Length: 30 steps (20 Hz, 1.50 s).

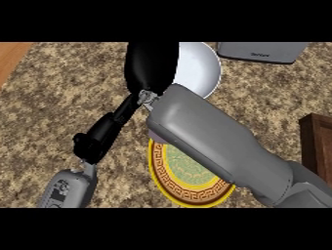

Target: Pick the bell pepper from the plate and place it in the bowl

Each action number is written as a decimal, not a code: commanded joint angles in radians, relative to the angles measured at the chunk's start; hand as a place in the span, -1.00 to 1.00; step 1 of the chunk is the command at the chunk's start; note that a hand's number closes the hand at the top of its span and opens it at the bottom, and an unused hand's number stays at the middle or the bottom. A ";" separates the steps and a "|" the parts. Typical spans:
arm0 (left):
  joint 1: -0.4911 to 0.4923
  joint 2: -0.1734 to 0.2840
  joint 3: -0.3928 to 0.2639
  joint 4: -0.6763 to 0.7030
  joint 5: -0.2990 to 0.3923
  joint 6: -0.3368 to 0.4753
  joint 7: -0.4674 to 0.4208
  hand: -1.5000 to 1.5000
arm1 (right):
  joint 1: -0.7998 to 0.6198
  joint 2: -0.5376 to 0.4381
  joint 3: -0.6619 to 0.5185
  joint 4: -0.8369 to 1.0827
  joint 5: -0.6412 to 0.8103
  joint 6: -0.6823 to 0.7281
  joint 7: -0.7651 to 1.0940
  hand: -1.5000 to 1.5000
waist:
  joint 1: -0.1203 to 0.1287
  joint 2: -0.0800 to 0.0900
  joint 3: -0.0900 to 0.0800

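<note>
The big grey right forearm (226, 146) reaches up across the speckled brown stone counter (53, 97). Its black right hand (151, 66) sits over the left side of the plain white round bowl (201, 71) and hides part of it. I cannot see the bell pepper anywhere, and I cannot tell if the hand's fingers are curled round something or not. The round plate with a yellow rim and green patterned middle (190, 193) lies under the forearm, and the part that shows has nothing on it. So I think the pepper is already off the plate and is either in the hand or in the bowl. What may be left is letting go and pulling the arm away. The black left hand (100, 136) rests low at the left, holding nothing, fingers mostly straight. A grey box (262, 52) sits beside the bowl.
</note>
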 commanded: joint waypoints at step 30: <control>0.071 0.021 0.053 -0.028 0.008 0.007 -0.025 0.00 | -0.062 0.010 -0.286 0.633 -0.263 -0.490 -0.406 -1.00 | -0.063 0.001 0.003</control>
